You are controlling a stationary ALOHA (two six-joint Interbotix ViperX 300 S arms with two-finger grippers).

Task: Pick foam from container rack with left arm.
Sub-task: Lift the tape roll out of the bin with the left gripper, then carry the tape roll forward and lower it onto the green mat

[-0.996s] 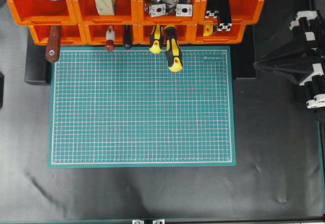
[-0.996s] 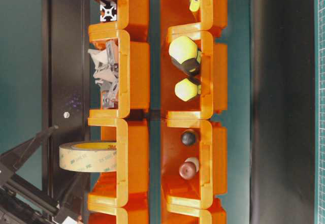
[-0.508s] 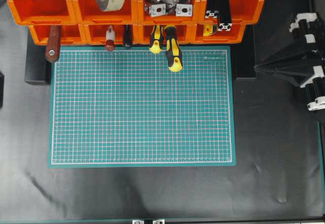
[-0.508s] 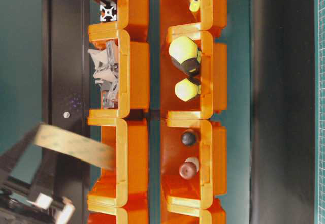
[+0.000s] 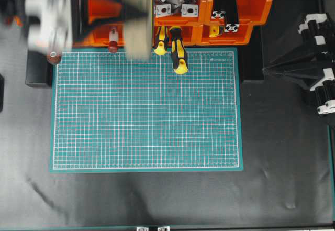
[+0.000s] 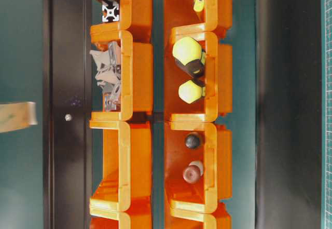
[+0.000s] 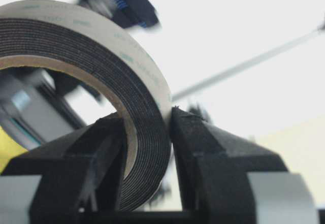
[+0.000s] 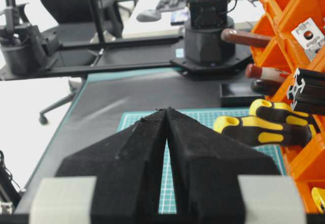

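**Colleague:** What does the overhead view give you?

**Me:** I see the left arm's black end effector [image 5: 137, 12] blurred over the far left of the surface, pinching the black foam tape roll with its beige face [image 5: 138, 19] edge-on. The roll hangs above the near edge of the bright orange plastic container rack [image 5: 235, 3] and the far edge of the green gridded cutting mat [image 5: 146, 110]. Yellow-and-black screwdriver handles [image 5: 178, 53] poke out of the rack onto the mat. The right arm's end effector [image 5: 272, 67] sits well apart at the right.

**Colleague:** And table level?

**Me:** Only a beige sliver of the roll [image 6: 18, 116] shows at the left edge, clear of the rack [image 6: 132, 83]. The bin below it looks empty.

**Colleague:** Left wrist camera?

**Me:** The two black foam-faced fingers [image 7: 203, 153] press the roll's band [image 7: 147, 148] between them, one inside the open centre, one outside.

**Colleague:** Right wrist?

**Me:** I see that end effector [image 8: 166, 113] pressed together on nothing, tips meeting above the mat.
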